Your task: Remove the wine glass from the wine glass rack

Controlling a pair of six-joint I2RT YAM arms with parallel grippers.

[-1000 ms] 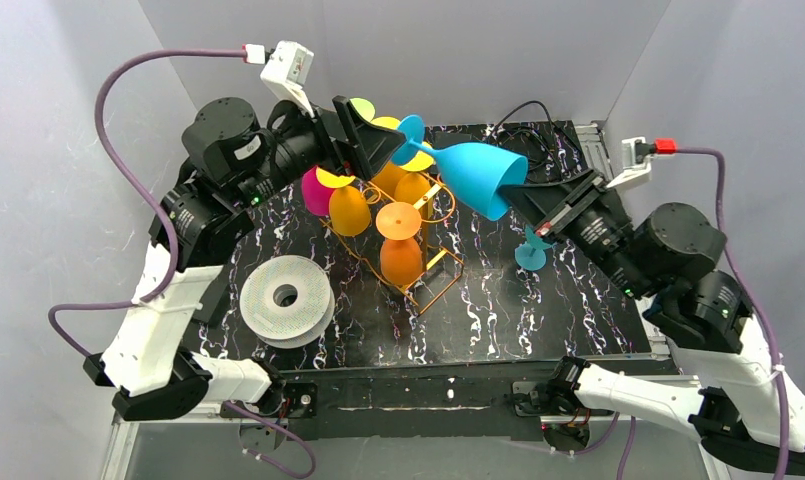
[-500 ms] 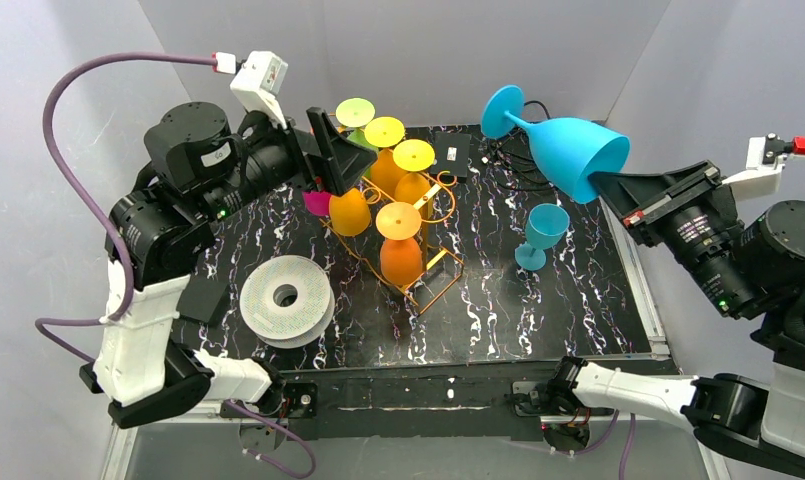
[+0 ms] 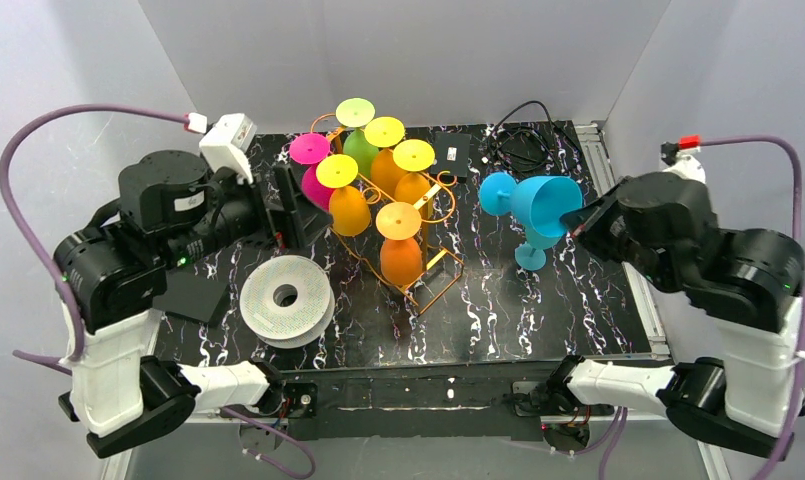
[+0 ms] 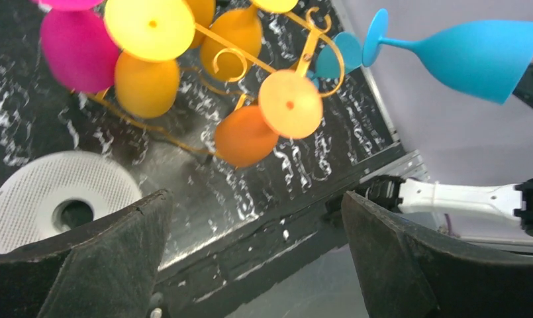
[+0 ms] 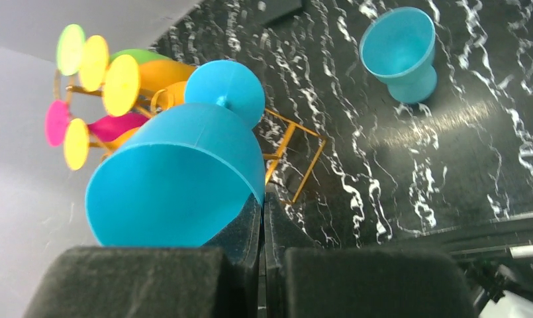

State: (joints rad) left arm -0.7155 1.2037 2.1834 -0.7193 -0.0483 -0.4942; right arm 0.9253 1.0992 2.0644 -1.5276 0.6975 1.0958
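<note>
The wine glass rack (image 3: 440,268) is an orange-gold wire frame at the table's middle, with several pink, yellow, green and orange glasses hanging upside down in it. My right gripper (image 3: 578,218) is to its right, shut on the rim of a blue wine glass (image 3: 540,203) held on its side in the air, clear of the rack. The right wrist view shows the fingers (image 5: 262,199) pinching that rim (image 5: 177,179), with the rack (image 5: 296,156) beyond. My left gripper (image 3: 288,205) is open and empty, left of the rack. In the left wrist view (image 4: 253,199) it faces the rack (image 4: 303,53).
A second blue glass (image 3: 530,254) stands upright on the table under the held one, seen in the right wrist view (image 5: 402,53). A round white spool (image 3: 286,298) lies front left. Black cables (image 3: 518,145) and a small black box (image 3: 450,155) are at the back.
My right gripper carried the blue glass away from the rack, up and right, then down and back toward the standing blue glass. My left arm drew back leftward from the rack.
</note>
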